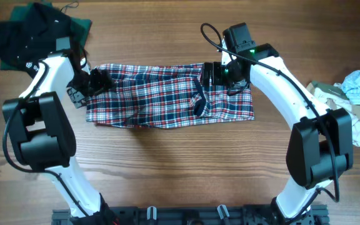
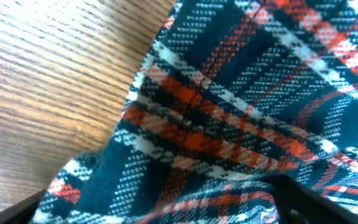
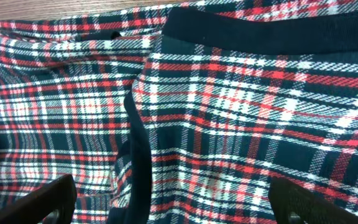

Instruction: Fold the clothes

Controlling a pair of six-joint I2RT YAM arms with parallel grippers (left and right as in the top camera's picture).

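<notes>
Sprawling mid-frame on the wooden table (image 1: 167, 181), the plaid cloth (image 1: 161, 100) looks soft, light and limp. The left gripper (image 1: 95, 81) at its left edge and the right gripper (image 1: 208, 74) at its upper right both have fingers apart. It is probably best pinched at the firmer navy waistband (image 3: 260, 28).

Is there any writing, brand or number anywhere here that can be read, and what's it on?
No text can be read in any view.
Plaid cloth: pattern only, no label showing.
Small pale patch beside its left end: too small to read.
White specks on the dark clothes: too small to read.
</notes>
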